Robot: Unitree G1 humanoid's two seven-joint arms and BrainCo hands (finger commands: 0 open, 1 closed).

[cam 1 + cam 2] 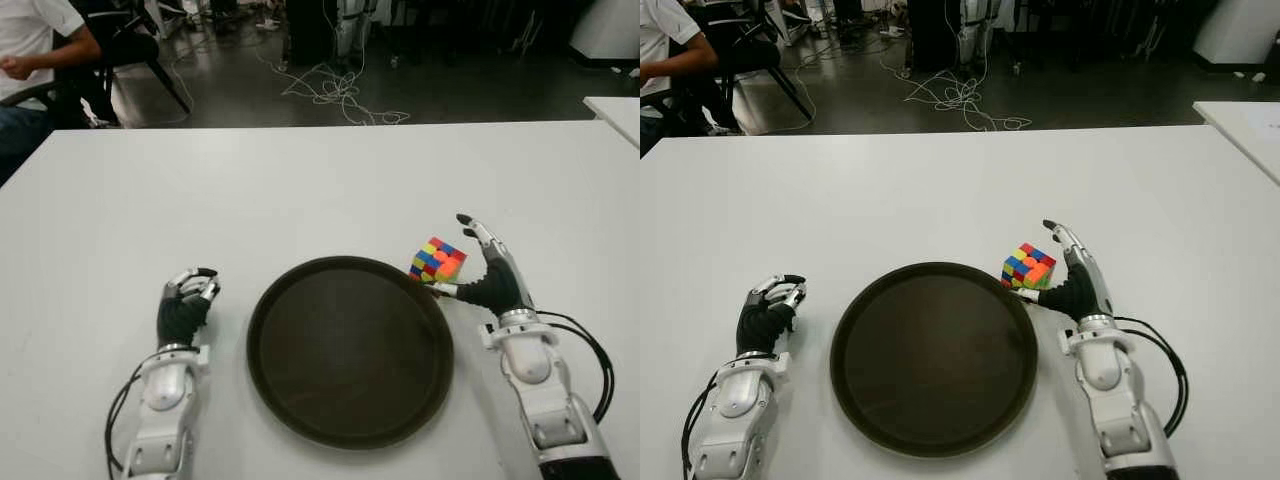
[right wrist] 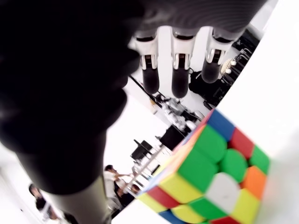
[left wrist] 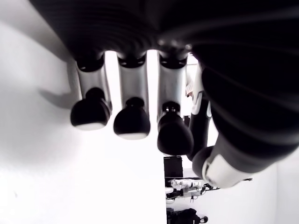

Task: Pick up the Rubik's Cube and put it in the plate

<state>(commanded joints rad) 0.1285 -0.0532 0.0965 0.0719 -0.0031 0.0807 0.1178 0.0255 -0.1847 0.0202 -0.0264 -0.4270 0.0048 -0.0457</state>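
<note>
While the cube's (image 1: 437, 259) underside is hidden, it sits tilted on the white bench (image 1: 300, 190), touching the plate's (image 1: 350, 430) far right rim. Right hand (image 1: 487, 268) has fingers extended beside the cube, thumb near it, gripping nothing. Left hand (image 1: 184, 306) curls empty, left of the plate.

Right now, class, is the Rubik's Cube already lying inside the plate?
No, the Rubik's Cube sits on the white table just outside the plate rim, beside the open right robot hand.
</note>
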